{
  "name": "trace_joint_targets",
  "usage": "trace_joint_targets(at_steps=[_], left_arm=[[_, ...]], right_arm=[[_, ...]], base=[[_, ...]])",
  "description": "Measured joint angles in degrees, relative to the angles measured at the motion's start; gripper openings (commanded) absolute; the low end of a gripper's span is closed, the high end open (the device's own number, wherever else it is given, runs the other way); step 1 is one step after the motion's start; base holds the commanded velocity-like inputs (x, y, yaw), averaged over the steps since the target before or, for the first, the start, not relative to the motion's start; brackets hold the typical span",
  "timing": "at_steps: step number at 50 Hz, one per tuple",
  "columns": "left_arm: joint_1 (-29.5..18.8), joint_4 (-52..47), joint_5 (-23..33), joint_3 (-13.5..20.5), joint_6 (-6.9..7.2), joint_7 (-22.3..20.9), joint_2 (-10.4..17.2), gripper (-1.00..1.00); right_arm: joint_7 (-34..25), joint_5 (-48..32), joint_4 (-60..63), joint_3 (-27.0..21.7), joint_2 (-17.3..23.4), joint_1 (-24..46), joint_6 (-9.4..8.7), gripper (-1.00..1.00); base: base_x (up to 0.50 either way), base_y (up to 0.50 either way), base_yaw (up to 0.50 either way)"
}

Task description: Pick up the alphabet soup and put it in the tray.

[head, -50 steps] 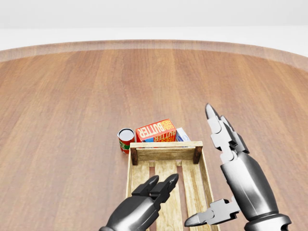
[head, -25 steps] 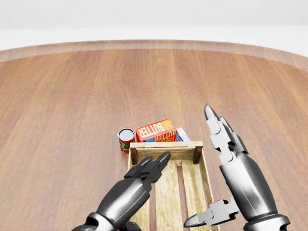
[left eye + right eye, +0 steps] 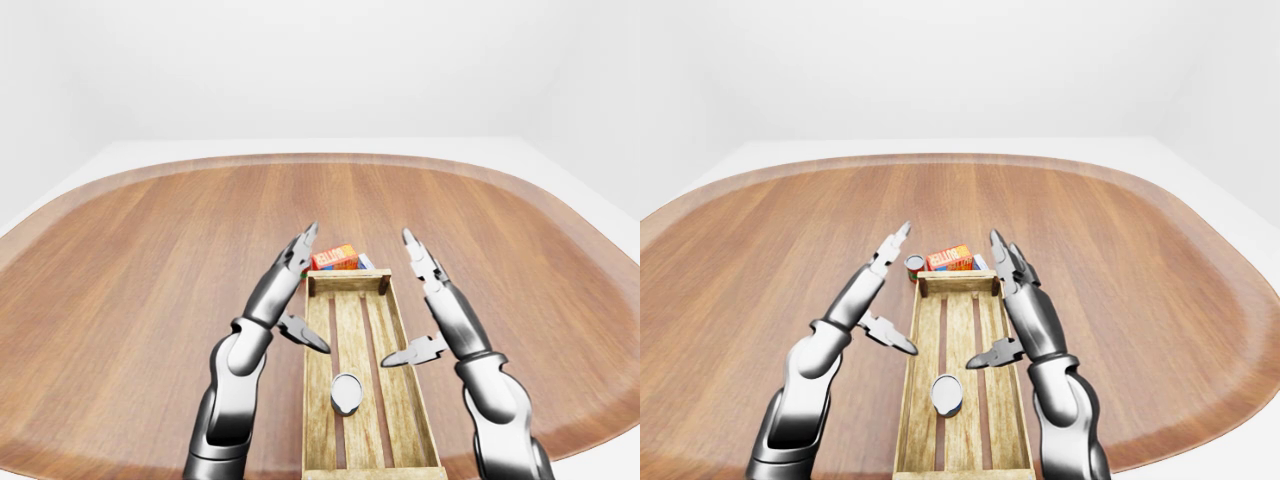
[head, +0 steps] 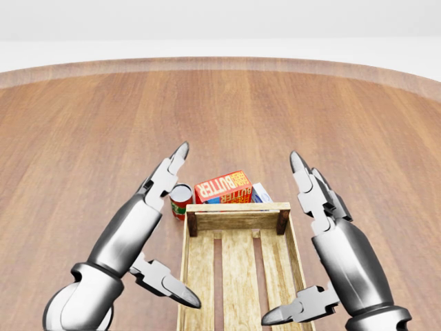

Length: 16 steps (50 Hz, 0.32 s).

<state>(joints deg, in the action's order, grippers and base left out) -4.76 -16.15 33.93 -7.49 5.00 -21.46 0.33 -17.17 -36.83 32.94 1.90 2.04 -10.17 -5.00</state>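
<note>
The alphabet soup [image 4: 181,201], a grey-topped can, stands upright inside the wooden tray [image 4: 238,207]. My left hand [image 4: 187,224] is open. Its long fingers [image 4: 165,176] reach up along the left side of a red and green can outside the tray's top-left corner and overlap its edge in the head view, while the thumb points down beside the tray's left wall. I cannot tell whether they touch that can. My right hand [image 4: 280,238] is open over the tray's right wall and holds nothing.
A red butter box [image 4: 222,187] and a blue and white box [image 4: 261,192] lie against the tray's top wall, right of the red and green can. The alphabet soup's grey top shows inside the tray near its bottom end. The round wooden table [image 3: 1120,230] spreads wide around.
My left hand has swung out from over the tray to the left and upward and spread open, its fingers now beside the red and green can. The right hand has barely moved.
</note>
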Motion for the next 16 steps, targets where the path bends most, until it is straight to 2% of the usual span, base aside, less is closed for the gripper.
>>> trace_joint_targets(at_steps=[16], left_arm=[[-1.7, -4.5, -7.5, 4.7, 0.0, 2.7, 1.7, 1.0]], right_arm=[[0.2, -0.3, 0.0, 0.2, 0.0, 0.1, 0.0, 0.98]], base=[[0.0, 0.0, 0.0]])
